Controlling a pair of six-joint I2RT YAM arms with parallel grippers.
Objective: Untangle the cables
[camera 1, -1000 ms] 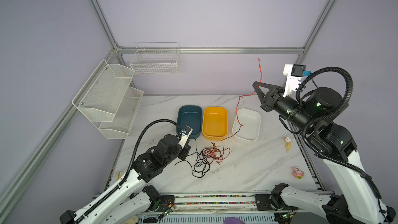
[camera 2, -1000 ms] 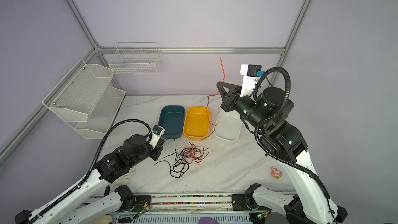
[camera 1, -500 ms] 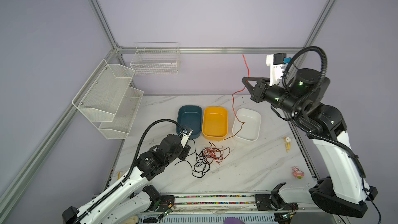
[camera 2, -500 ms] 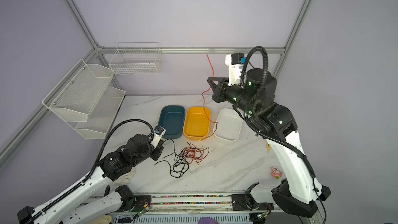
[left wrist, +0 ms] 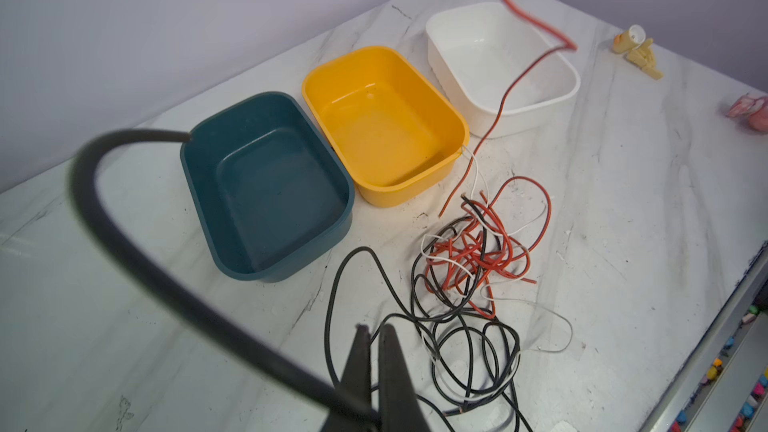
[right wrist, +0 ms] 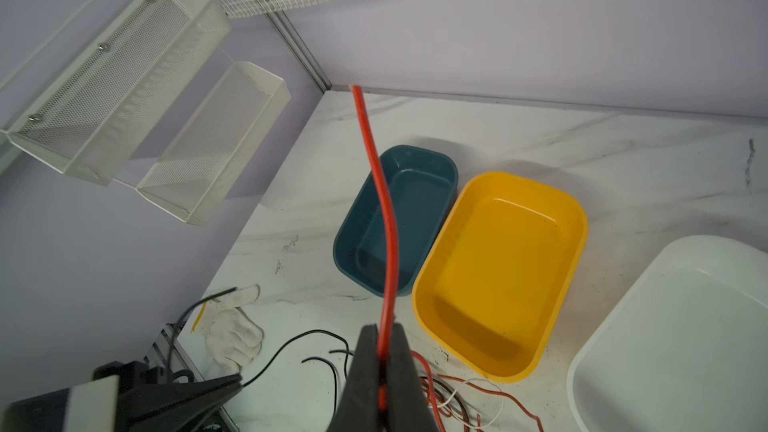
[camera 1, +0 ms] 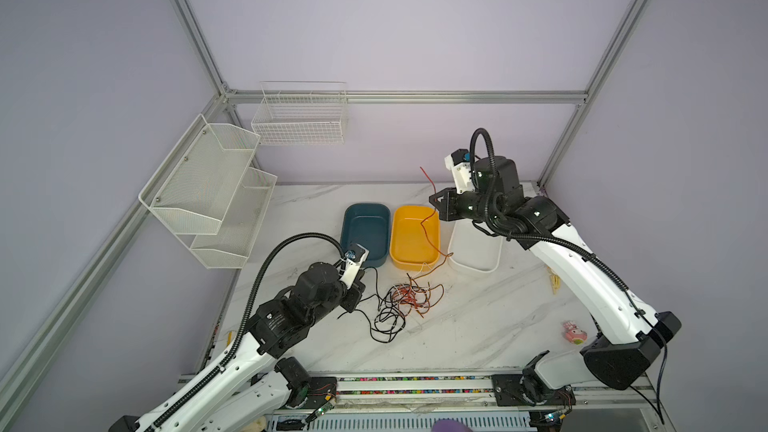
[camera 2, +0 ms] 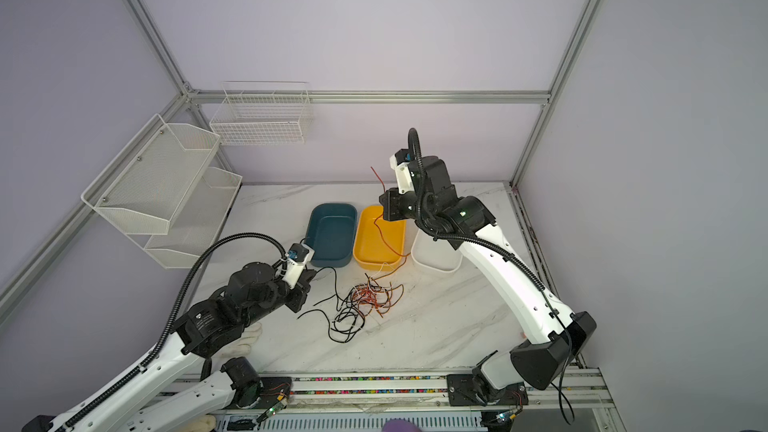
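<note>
Right claw: the right gripper [right wrist: 382, 332] stands high above the bins, clenched on the red cable [right wrist: 384, 222]. A free end of the cable rises past the jaws.
Left claw: the left gripper [left wrist: 374, 328] is low over the table [camera 1: 478, 326] with its jaws pressed together. In the right wrist view a black wire [right wrist: 316, 331] runs off from its tip, and it is pinched.
Cables: the tangle of cables [camera 1: 399, 305], black, red and white, lies on the table in front of the bins, just beside the left gripper.
Red cable path: in both top views it hangs down across the yellow bin [camera 1: 415, 209]. It reaches the table near that bin's front corner, at the edge of the tangle.
Neighbours: the teal bin [left wrist: 291, 259], the yellow bin and the white bin [left wrist: 519, 122] stand in a row behind the tangle.
In the way: the black wire in the left gripper crosses the left wrist view in front of the teal bin.
Only some views: a white glove [right wrist: 232, 334] lies at the table's left front edge. A top view shows it [camera 2: 249, 332] half hidden by the left arm.
Right side: a small yellow thing [camera 1: 555, 282] and a pink thing [camera 1: 575, 332] lie well apart from the tangle.
Edges: the front rail [camera 1: 415, 380] closes the near side. The mesh shelves [camera 1: 208, 184] and a wire basket [camera 1: 299, 126] hang on the walls.
Open room: bare marble lies between the tangle and the pink thing.
</note>
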